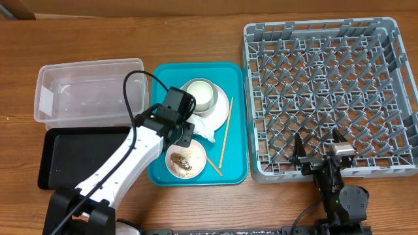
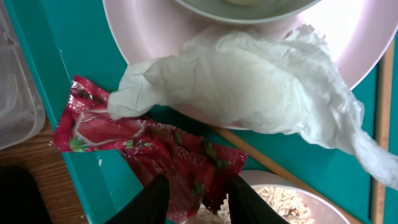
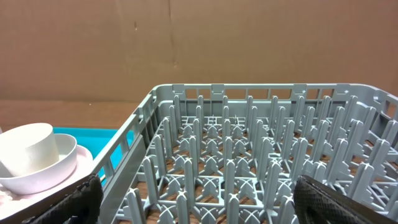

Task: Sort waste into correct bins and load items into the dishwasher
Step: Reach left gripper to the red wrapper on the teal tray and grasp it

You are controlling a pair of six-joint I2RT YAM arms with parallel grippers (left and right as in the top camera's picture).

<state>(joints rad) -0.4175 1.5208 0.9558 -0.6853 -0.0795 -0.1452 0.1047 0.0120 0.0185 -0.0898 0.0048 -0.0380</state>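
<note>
Red wrapper [image 2: 149,146] — below left hand [image 2: 198,198], right hand [image 1: 320,145] agape

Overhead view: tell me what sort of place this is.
Likely a lab mock-up of a dish-clearing station: a wooden table bearing a grey dish rack, a teal tray of used dishes, and two robot arms.

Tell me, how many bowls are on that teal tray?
2. A greyish-white bowl sits on the pink plate at the tray's far end; a small bowl holding food bits sits near the front. The left arm may hide more.
</note>
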